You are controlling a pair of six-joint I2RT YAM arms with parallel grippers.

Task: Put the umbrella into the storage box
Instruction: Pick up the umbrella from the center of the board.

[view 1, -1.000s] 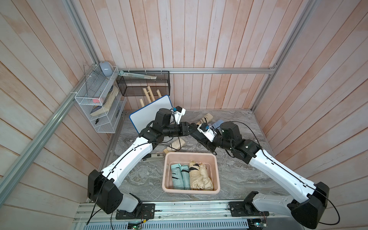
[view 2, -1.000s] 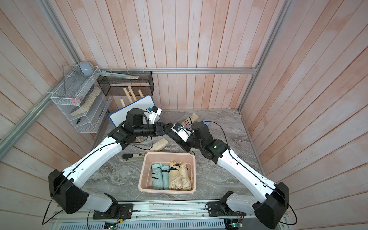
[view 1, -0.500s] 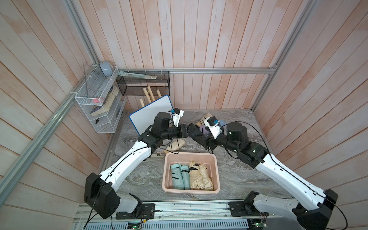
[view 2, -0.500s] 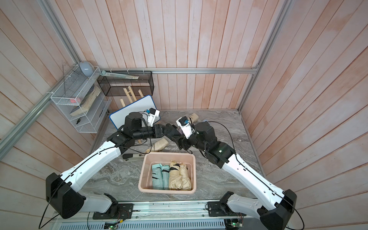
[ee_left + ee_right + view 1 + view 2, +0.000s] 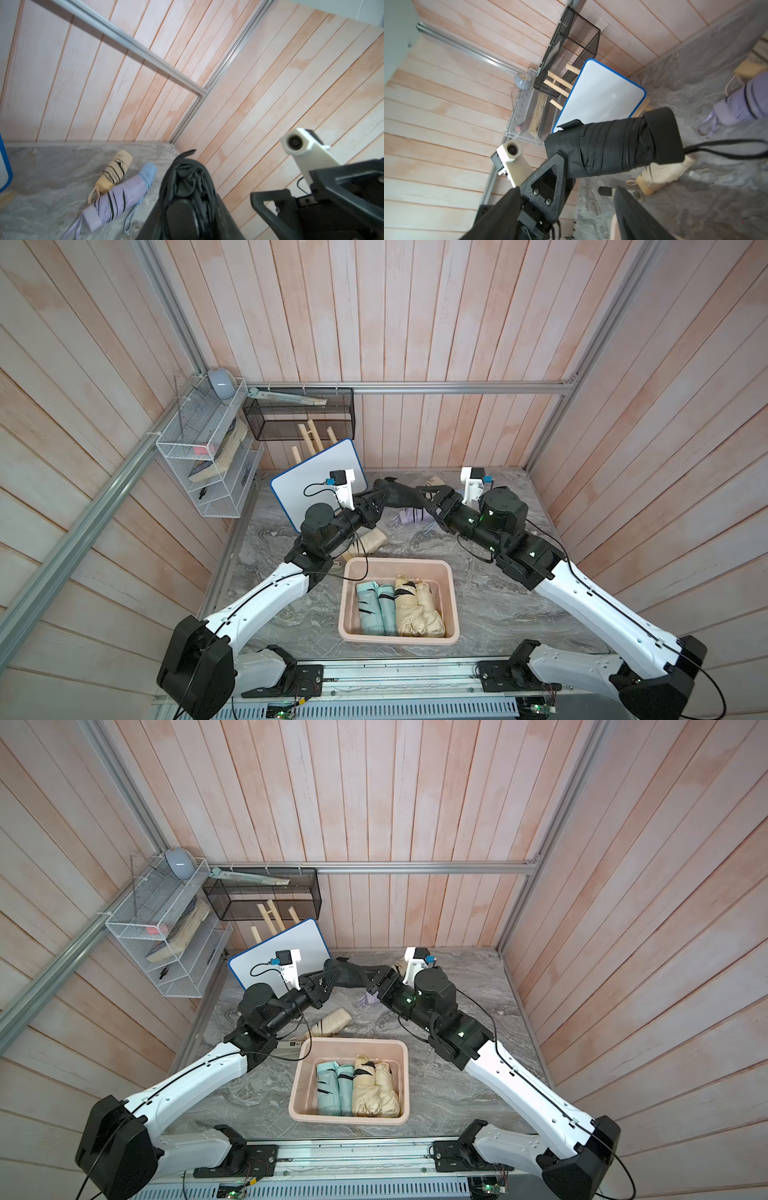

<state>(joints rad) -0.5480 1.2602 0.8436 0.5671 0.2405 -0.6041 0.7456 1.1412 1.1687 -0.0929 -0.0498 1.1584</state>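
A black folded umbrella [image 5: 401, 498] [image 5: 353, 974] hangs in the air over the back of the table. My left gripper [image 5: 374, 506] [image 5: 323, 986] [image 5: 187, 220] is shut on its canopy end [image 5: 187, 182]. Its handle end [image 5: 664, 135] points toward my right gripper [image 5: 434, 497] [image 5: 380, 981] [image 5: 566, 193], which is open and apart from it. The pale pink storage box [image 5: 395, 561] [image 5: 353, 1041] stands near the front edge. It holds two mint and two beige folded umbrellas.
A lilac umbrella [image 5: 409, 516] [image 5: 120, 197] and a beige one [image 5: 115, 172] lie on the table under the arms. Another beige umbrella [image 5: 368, 541] lies behind the box. A whiteboard [image 5: 316, 477], black mesh basket [image 5: 299, 418] and white wire rack [image 5: 203, 456] fill the back left.
My right gripper has opened, let go of the black umbrella and moved up. The left gripper keeps its hold on the umbrella.
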